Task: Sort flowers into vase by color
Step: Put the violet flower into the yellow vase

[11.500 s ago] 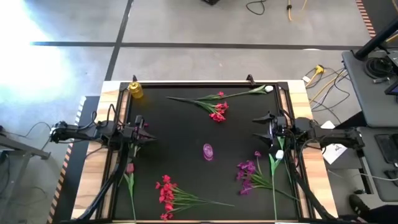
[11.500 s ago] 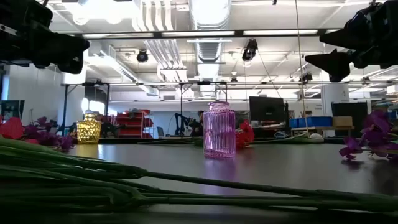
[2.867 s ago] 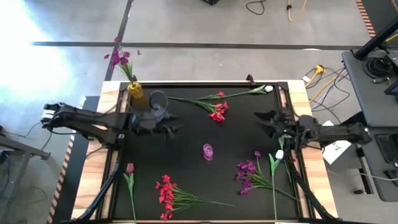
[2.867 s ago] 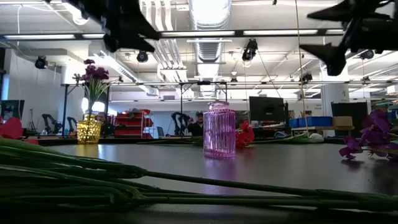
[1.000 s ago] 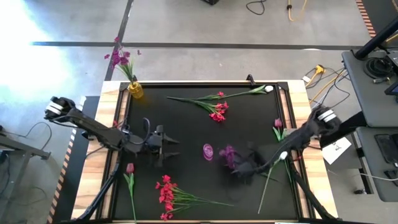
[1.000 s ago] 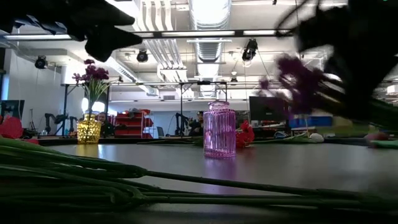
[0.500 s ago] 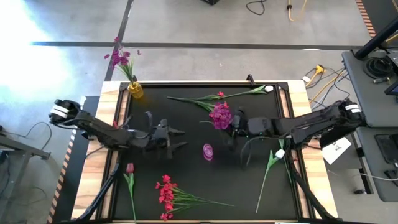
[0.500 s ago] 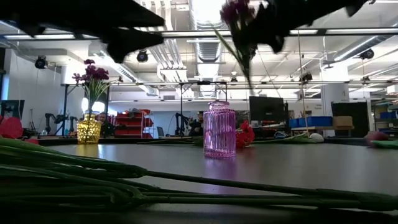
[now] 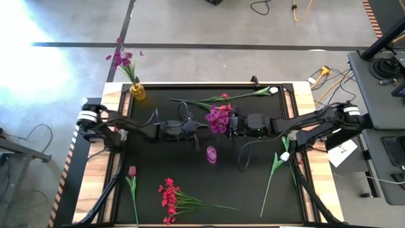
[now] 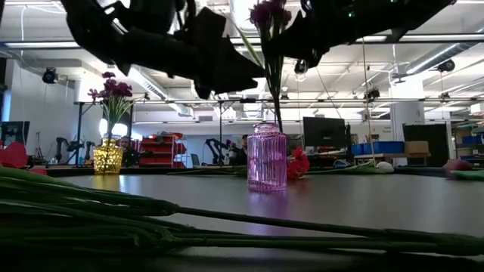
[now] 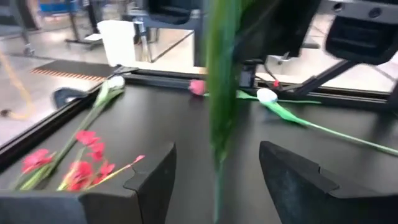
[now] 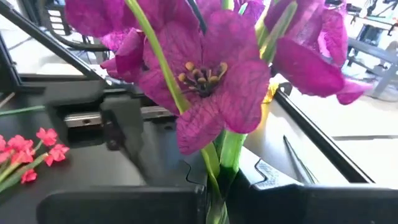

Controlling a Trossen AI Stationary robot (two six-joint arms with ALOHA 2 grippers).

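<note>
- High view: we see the right gripper [image 9: 233,123] carrying a purple spray [image 9: 219,118] above the pink vase [image 9: 211,154]; the left gripper [image 9: 193,130] faces it from close by.
- Low view: the spray's stem [image 10: 274,98] hangs just above the vase [image 10: 267,158].
- Left wrist view: the left fingers [image 11: 152,177] stand apart around the stem [image 11: 221,93], not gripping it.
- Right wrist view: the right fingers [image 12: 267,177] are clamped on the stem under the bloom [image 12: 208,81].

2 dark, slender jointed arms. The left arm [image 9: 126,128] carries a white-grey cylinder at its outer joint, with thin black cables looping along it. The right arm [image 9: 304,126] has a matching pale cylinder and hanging black cable. Each wrist view shows 2 blocky matte-black fingers [image 11: 152,177] with angled tips.
</note>
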